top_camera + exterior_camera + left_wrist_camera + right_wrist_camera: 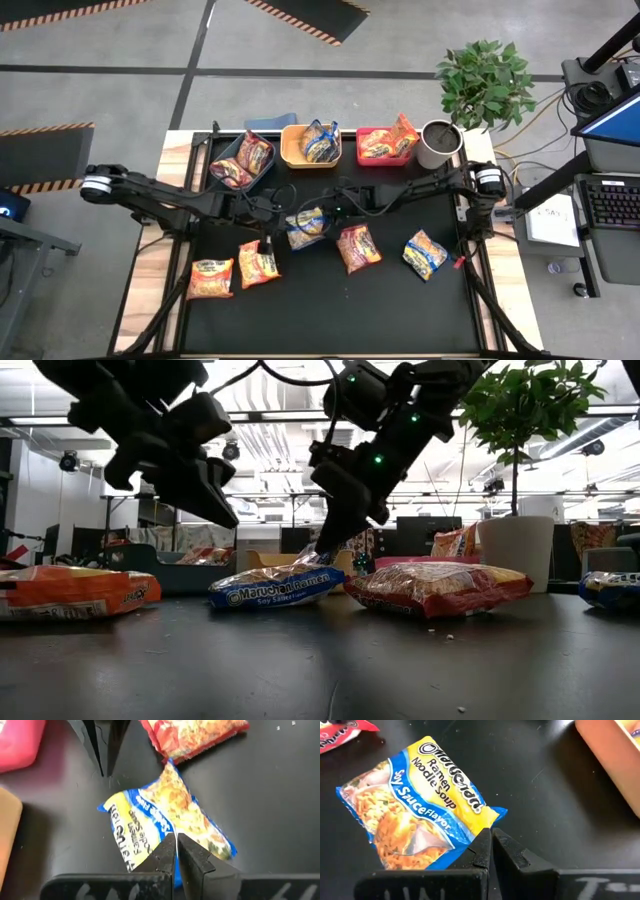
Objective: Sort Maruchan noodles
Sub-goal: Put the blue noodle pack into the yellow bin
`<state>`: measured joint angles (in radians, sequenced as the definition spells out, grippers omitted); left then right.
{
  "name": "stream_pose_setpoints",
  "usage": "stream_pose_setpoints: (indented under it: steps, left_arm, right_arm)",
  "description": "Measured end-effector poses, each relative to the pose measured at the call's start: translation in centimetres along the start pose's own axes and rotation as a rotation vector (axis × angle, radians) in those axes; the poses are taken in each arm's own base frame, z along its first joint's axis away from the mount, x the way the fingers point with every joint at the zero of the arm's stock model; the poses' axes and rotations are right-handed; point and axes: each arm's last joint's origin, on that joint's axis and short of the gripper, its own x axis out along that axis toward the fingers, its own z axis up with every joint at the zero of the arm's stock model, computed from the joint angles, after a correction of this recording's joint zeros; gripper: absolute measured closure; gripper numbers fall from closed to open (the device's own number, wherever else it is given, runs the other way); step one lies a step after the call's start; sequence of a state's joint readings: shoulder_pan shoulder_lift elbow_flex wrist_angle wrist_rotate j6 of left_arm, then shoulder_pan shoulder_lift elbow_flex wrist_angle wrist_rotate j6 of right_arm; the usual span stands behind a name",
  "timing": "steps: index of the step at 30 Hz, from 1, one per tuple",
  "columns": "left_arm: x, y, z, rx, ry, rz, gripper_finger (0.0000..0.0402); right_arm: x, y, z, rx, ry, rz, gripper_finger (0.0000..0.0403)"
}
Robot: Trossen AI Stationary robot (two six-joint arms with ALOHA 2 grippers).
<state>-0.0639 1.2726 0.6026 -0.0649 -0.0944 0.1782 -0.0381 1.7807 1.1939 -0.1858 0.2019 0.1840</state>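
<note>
A blue-trimmed noodle packet (306, 227) at the middle of the tabletop (330, 310) is being held by neither arm: the right tool (491, 842) is shut on nothing just above one corner of it, and the left tool (176, 845) is shut and empty in the air above it. The step in hand is judged to be the pick-up of this packet for sorting. Next, one tool will probably need to open and take hold so the packet can be lifted clear and carried toward the yellow bin (310, 146), where another blue-trimmed packet is already lying. The packet is being seen as flat and crinkly, yellow-fronted with a blue band, resting on the tabletop in the low view. Other packets are lying loose: a red packet (358, 247) just beside it, another blue one (426, 254) further right, two orange ones (235, 270) to the left.
</note>
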Motion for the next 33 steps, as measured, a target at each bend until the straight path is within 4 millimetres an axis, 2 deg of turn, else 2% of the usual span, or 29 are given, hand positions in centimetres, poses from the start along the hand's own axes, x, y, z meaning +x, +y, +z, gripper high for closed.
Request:
stream_pose_setpoints:
  steps: [5,14,25,29,33]
  left_arm:
    - [1.2,-0.2,-0.4,0.001,0.01,-0.003,0.04]
    - [3.3,-0.6,-1.4,-0.055,0.073,-0.052,0.04]
    - [4.5,-0.9,-2.0,-0.163,0.089,-0.078,0.04]
    - [4.5,-1.0,-2.2,-0.182,0.061,-0.075,0.04]
    - [4.6,-1.1,-2.9,-0.223,0.058,-0.073,0.04]
  right_arm:
    - [0.0,-0.2,-0.6,0.008,0.007,0.004,0.0394]
    - [-0.8,-1.1,0.2,0.064,-0.009,0.062,0.0394]
    - [-0.8,-1.5,0.6,0.088,-0.038,0.051,0.0392]
    - [-0.7,-2.3,0.8,0.167,-0.043,0.039,0.0368]
    - [-0.5,-3.4,0.9,0.253,-0.02,0.089,0.0319]
